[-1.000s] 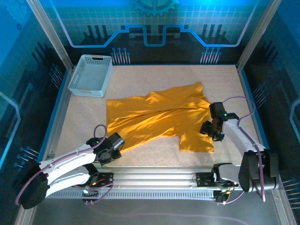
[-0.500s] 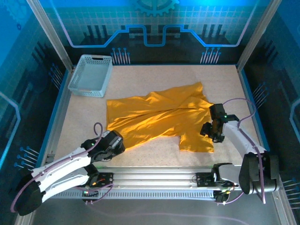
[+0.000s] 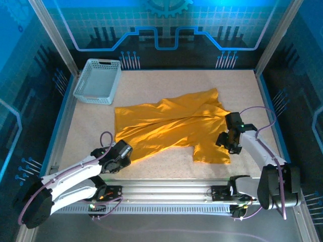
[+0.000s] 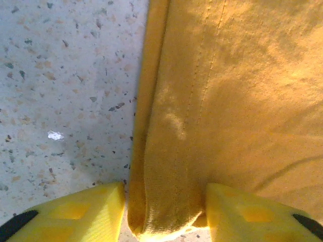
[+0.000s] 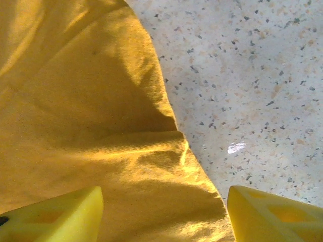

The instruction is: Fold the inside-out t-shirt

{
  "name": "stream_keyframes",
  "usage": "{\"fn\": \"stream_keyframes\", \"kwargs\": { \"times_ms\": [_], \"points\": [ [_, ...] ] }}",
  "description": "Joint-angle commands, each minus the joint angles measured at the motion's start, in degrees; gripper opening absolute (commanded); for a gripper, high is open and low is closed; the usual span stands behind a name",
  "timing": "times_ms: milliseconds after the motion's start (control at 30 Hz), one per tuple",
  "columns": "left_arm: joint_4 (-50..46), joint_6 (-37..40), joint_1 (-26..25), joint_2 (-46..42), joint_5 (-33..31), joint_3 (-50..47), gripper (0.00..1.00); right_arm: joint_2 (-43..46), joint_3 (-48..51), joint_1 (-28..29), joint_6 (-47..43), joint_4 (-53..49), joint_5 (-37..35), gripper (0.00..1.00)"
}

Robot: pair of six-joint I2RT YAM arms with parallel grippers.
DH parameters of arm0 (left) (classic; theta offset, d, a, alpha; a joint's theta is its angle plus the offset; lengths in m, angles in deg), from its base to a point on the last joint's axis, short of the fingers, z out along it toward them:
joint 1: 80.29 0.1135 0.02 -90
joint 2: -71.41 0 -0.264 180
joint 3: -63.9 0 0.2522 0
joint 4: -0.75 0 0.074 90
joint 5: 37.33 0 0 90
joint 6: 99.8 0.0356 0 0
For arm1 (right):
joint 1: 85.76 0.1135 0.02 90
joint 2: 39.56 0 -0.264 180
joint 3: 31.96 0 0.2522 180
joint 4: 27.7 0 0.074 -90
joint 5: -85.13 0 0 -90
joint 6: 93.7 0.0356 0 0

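Left pincer (image 4: pixel 164 204): we see its jaws apart, straddling the rolled hem of the inside-out t-shirt (image 3: pixel 171 123), with one yellow finger (image 4: pixel 75 212) over bare table (image 3: pixel 166 85) at the hem's 9 o'clock and the other touching cloth at 3 o'clock, no clear pinch. Right pincer (image 5: pixel 164 206): we mark it wide open, low over the shirt's edge, cloth by one finger and speckled table by the other. We place the shirt spread and rumpled mid-table, plain mustard side up, with the left pincer at its 7 o'clock corner, the right pincer at its 4 o'clock, and the grey basket (image 3: pixel 97 80) well apart at 10 o'clock.
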Motion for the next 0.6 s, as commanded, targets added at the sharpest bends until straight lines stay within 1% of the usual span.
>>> {"fn": "stream_keyframes", "kwargs": {
  "times_ms": [0, 133, 200, 300, 367, 467, 567],
  "points": [
    [2.98, 1.27, 0.8, 1.29, 0.24, -1.41, 0.4, 1.93, 1.9, 1.1, 3.73, -2.31, -2.68, 0.68],
    [4.2, 2.35, 2.0, 1.99, -0.15, -1.5, 0.23, 2.4, 2.92, 1.46, 4.99, -2.3, -2.56, 0.69],
    [4.79, 3.66, 3.31, 2.55, -0.42, -1.19, 0.18, 1.72, 3.61, 1.6, 5.05, -1.49, -1.31, 0.69],
    [6.0, 6.53, 6.83, 3.39, -0.16, -0.54, 0.11, 0.75, 4.51, 1.87, 5.43, -0.71, 0.92, 0.68],
    [7.25, 9.09, 10.16, 3.87, 0.23, -0.09, 0.08, 0.12, 5.13, 3.18, 5.33, 0.4, 2.19, 0.66],
    [9.21, 12.57, 14.91, 5.26, 1.32, 1.43, 0.07, -2.75, 4.16, 5.6, 5.31, 1.06, 3.62, 0.64],
    [10.83, 14.42, 17.85, 7.4, 2.37, 3.61, 0.07, -4.56, 3.97, 9.24, 7.33, 2.72, 4.38, 0.63]
  ]
}}
